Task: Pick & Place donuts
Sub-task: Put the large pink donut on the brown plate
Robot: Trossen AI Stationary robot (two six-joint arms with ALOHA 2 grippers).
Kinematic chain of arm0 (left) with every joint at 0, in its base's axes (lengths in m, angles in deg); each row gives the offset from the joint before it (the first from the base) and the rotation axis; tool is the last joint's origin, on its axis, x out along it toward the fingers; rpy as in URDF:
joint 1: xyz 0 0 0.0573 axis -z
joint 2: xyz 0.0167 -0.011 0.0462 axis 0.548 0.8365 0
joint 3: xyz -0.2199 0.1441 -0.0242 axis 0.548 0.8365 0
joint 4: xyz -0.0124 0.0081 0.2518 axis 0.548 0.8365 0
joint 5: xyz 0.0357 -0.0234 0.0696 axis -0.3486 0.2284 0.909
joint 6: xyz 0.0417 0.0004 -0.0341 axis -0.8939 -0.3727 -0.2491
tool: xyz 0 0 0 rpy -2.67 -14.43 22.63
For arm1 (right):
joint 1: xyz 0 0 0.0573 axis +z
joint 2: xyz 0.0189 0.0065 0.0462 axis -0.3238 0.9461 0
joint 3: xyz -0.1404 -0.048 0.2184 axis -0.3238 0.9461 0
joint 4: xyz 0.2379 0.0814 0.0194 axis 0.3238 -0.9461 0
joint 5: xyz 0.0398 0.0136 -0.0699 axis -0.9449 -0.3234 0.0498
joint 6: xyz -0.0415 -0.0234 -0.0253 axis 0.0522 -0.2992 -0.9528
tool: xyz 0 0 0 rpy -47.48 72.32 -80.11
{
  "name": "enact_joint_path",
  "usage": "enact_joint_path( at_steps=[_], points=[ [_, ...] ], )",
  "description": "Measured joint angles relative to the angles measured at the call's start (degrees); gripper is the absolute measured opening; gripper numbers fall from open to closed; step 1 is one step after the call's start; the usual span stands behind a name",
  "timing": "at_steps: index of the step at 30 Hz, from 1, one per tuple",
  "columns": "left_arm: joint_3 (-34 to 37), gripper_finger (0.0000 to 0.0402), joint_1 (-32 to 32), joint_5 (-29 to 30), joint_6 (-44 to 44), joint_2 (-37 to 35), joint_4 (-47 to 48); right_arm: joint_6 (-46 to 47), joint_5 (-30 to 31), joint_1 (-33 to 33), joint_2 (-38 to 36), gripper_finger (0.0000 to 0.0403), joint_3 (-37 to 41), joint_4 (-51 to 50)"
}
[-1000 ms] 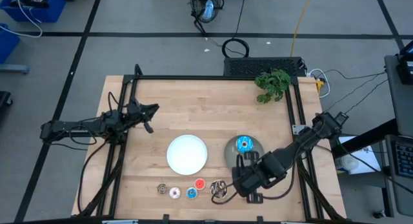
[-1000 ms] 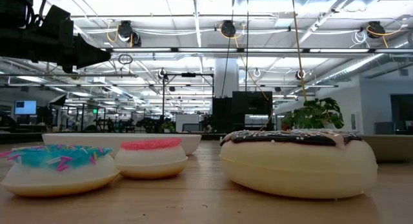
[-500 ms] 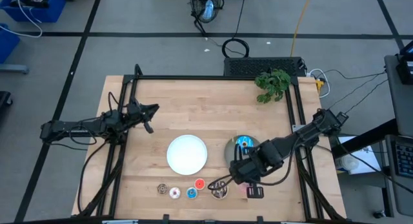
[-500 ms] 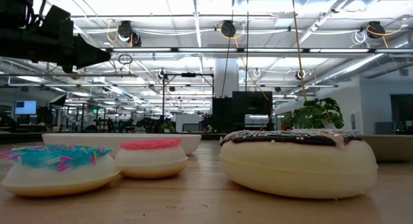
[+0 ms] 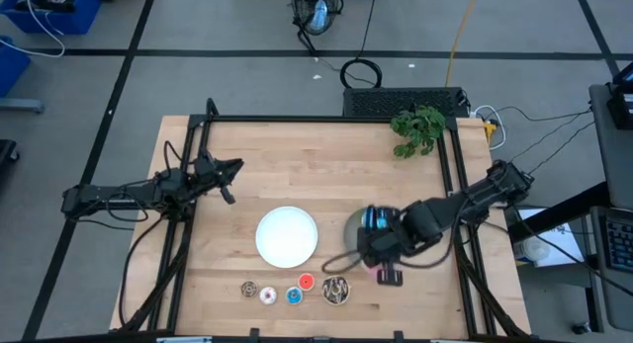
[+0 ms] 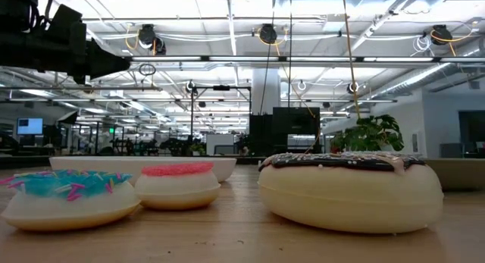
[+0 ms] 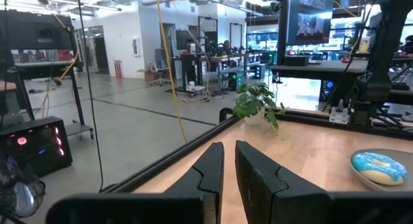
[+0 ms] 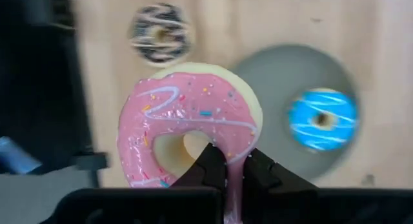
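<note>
My right gripper (image 8: 233,167) is shut on a pink sprinkled donut (image 8: 187,124) and hangs over the near rim of the grey plate (image 5: 353,227). A blue donut (image 5: 374,220) lies flat on that plate. On the wood near the front edge lie a dark sprinkled donut (image 5: 336,291) and tiny red (image 5: 306,282), blue (image 5: 294,297), white (image 5: 268,296) and brown (image 5: 249,290) donuts. My left gripper (image 7: 230,167) waits slightly open at the table's left side, pointing level, with nothing in it. My right gripper pinches the pink donut's ring (image 8: 233,153) between its two fingers, one finger (image 8: 210,161) in the hole and the other (image 8: 259,169) outside the rim. The fingers come steeply from above. The donut is lifted clear of the table, its iced face toward the wrist camera.
A white plate (image 5: 287,234) lies left of the grey plate. A green plant (image 5: 417,130) stands at the far right corner. A black frame (image 5: 326,119) runs along the table's edges. Bare wood lies between the plates and the far edge.
My right gripper has carried the pink donut away from the table's near edge toward the grey plate, rising a little, still shut on it. The dark sprinkled donut and the tiny ones have stayed where they were.
</note>
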Motion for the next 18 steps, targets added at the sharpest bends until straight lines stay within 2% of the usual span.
enact_joint_path(
  at_steps=[5, 11, 18],
  points=[
    [0.0, 0.0044, 0.0, 0.0, 0.0, 0.0, 0.4, -1.7, 1.4, -4.3, -4.1, 0.0007, 4.3, 1.5],
    [0.0, 0.0044, 0.0, 0.0, -0.7, 0.0, 0.7, -3.0, -0.7, -7.8, -9.0, 0.0006, 14.1, 3.7],
    [0.0, 0.0044, 0.0, 0.0, -0.7, 0.0, 0.6, -3.6, -2.6, -10.5, -13.3, 0.0006, 30.2, 17.7]
  ],
)
